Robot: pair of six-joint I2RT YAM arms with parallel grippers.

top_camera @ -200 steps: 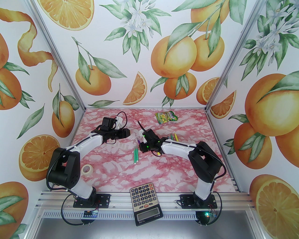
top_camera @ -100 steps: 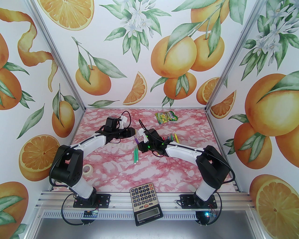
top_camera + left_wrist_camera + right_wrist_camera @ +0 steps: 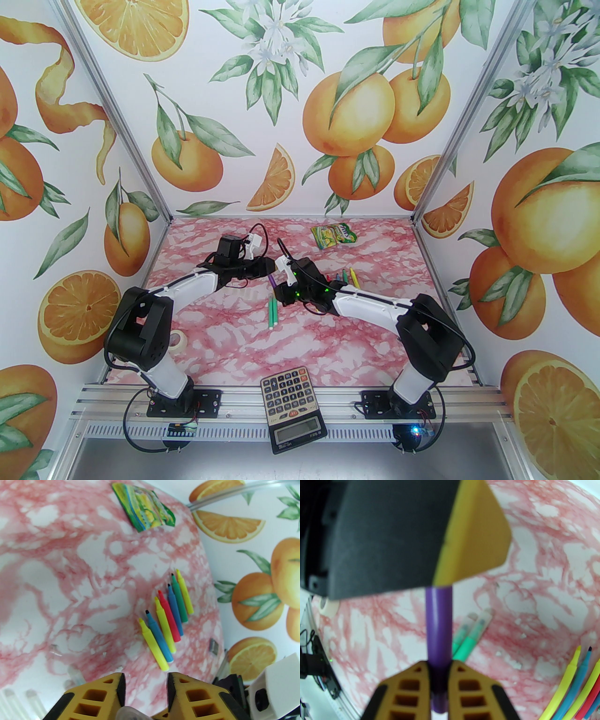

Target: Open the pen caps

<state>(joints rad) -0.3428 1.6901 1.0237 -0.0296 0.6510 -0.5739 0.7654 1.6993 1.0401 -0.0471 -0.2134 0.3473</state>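
Bright, even, diffuse light everywhere; only faint soft shadows under the arms on the table (image 3: 225,337). Overhead view sharp. Both wrist views fisheye, table edge bows hard. Right wrist: left gripper (image 3: 440,578) near the lens is smeared, purple pen (image 3: 438,625) a bit soft. Left wrist: loose pens (image 3: 167,618) crisp, own fingers (image 3: 93,698) slightly soft.

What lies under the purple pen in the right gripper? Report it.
Two green pens with clear caps lie on the table below the purple pen; it covers part of one. The left gripper hides its far end.
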